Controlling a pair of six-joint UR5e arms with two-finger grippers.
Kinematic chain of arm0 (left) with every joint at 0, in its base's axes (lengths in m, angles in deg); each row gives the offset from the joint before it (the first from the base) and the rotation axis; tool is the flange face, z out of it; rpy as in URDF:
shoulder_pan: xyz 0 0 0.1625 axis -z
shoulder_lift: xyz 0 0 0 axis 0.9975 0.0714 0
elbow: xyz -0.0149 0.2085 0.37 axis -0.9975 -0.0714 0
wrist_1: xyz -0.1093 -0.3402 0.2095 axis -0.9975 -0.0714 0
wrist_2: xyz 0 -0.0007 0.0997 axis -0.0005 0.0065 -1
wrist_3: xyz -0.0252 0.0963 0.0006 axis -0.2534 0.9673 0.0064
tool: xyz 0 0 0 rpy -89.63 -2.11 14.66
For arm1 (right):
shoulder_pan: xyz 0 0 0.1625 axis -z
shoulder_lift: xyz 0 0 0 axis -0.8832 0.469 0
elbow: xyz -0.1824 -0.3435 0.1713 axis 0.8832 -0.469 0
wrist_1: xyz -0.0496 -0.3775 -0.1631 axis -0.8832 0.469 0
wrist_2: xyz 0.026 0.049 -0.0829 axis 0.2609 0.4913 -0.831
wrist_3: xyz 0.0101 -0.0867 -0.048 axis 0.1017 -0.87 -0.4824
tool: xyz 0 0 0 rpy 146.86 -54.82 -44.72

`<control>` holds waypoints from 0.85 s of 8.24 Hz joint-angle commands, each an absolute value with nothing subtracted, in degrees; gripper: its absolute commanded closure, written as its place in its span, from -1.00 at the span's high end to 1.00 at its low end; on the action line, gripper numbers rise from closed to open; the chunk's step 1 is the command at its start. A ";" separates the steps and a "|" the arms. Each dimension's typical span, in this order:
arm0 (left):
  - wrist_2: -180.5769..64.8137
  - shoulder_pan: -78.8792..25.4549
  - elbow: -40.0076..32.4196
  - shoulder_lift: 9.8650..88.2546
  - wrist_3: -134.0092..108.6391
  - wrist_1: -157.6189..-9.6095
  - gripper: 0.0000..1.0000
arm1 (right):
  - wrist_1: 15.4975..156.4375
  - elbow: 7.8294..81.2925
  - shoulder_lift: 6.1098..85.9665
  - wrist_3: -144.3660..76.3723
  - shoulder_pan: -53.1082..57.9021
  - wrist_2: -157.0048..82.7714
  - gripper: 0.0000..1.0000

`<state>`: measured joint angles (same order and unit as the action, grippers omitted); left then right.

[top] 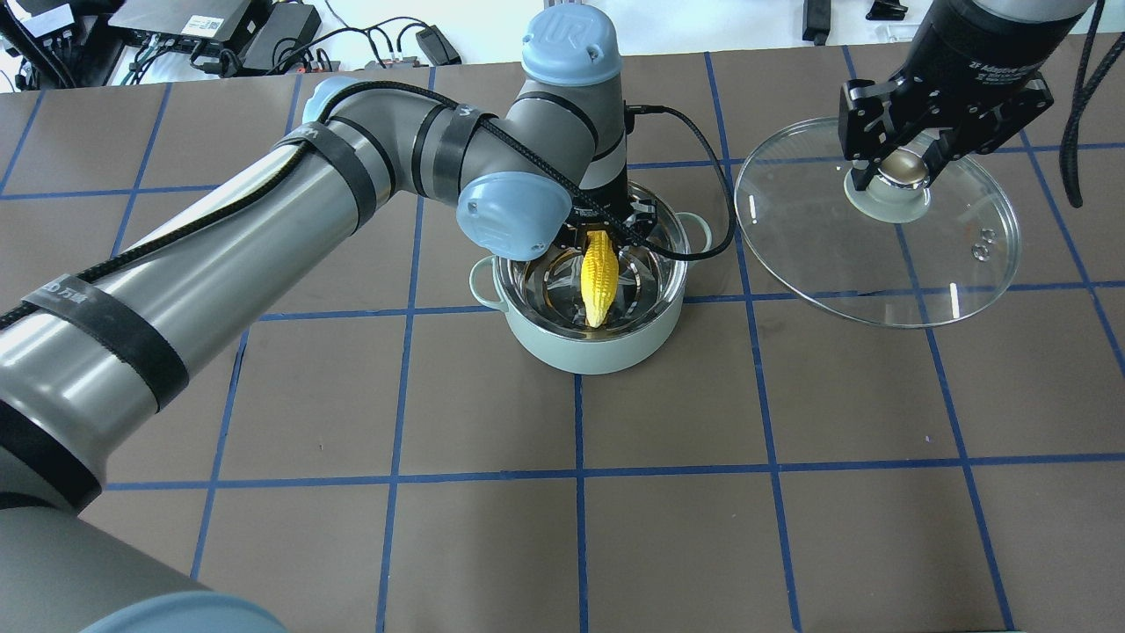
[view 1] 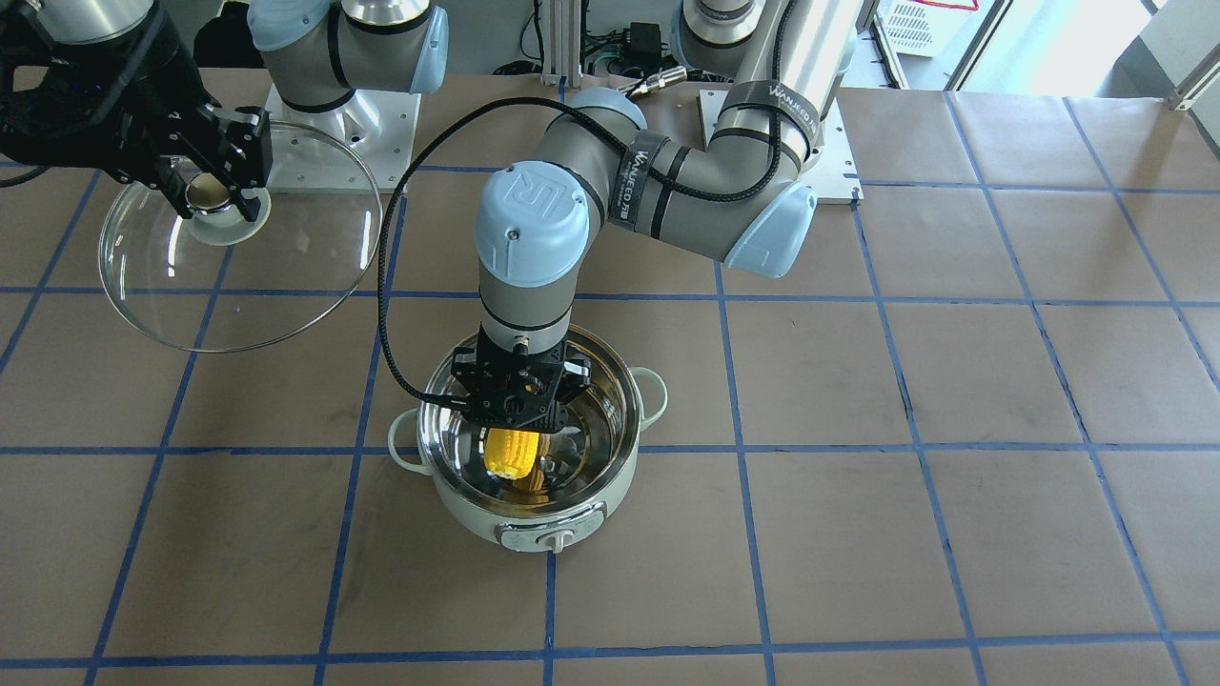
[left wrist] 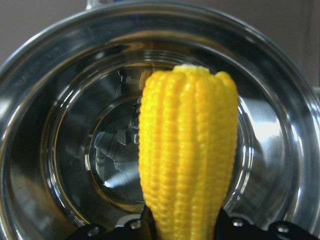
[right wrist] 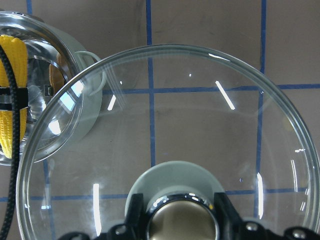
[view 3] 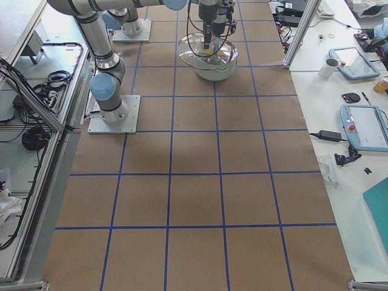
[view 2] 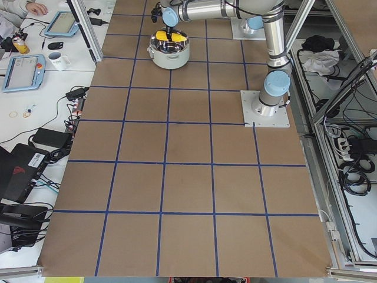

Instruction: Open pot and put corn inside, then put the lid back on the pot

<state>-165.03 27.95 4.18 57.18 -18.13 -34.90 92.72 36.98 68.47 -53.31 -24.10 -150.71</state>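
Yellow corn (top: 597, 281) shows lengthwise overhead, half-hidden behind left tool (view 1: 522, 429) frontally.

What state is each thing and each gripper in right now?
Pale mint-green round pot: open, lid off.
Bright yellow toy corn: gripped around its middle, down inside the pot.
Clear glass dome lid: off the pot, held off to one side.
Left gripper: shut on the corn.
Right gripper: shut on the lid.
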 commanded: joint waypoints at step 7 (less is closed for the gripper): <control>-166.26 28.26 4.21 49.00 -17.73 -43.22 1.00 | 92.63 37.08 68.52 -53.31 -24.10 -150.67 -0.40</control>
<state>-166.39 28.63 4.07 53.27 -17.76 -37.31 92.63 37.08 68.51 -53.31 -24.10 -150.74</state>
